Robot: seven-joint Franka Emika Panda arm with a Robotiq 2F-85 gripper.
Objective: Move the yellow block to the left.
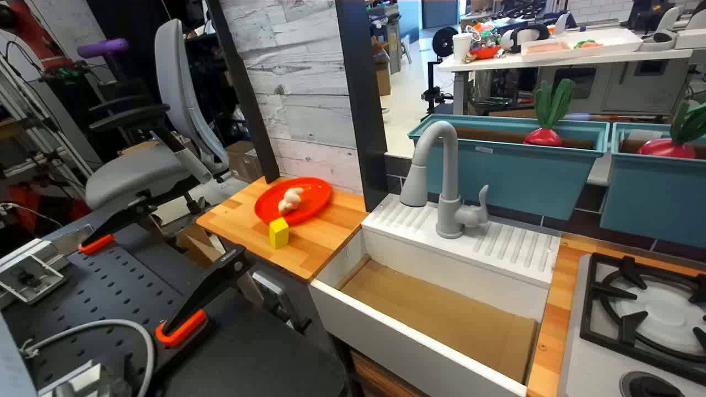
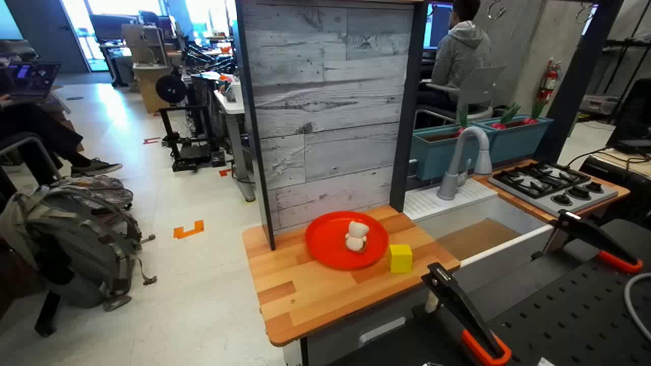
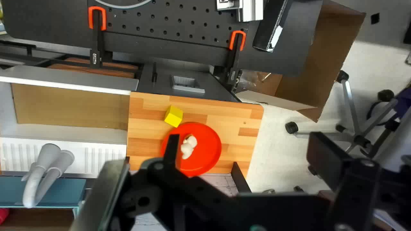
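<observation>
In wrist view the gripper (image 3: 245, 147) is spread wide, its 2 dark, blocky fingers (image 3: 170, 149) far apart & blurred: the one at view L covers a bit of the plate (image 3: 207, 152) from this angle, the one at view R shows against pale floor (image 3: 269, 160). The yellow block (image 3: 173, 116) is well apart from them.

L to R: a hook-shaped tap (image 3: 45, 160), matte grey; a white sink (image 3: 64, 131) w/ flat brown cardboard (image 3: 70, 106) inside & a ribbed drainboard (image 3: 106, 157). Next, a wood-strip counter (image 3: 221, 115), tan to reddish-brown. On it, nr the sink end, is the block: boxy, flat faces, crisp edges, plain bright colour. It's just beside the plate; can't tell if they touch. Plate is red, round, smooth, w/ a small off-white toy (image 3: 187, 150) on it, lumpy & rounded; in an exterior view the toy (image 2: 357, 236) looks bear-shaped. Behind the plate in both exterior views stands a planked panel (image 2: 330, 107), grey-white w/ grain & knots. Far R in wrist view, an open box (image 3: 332, 41), brown, straight-edged.
</observation>
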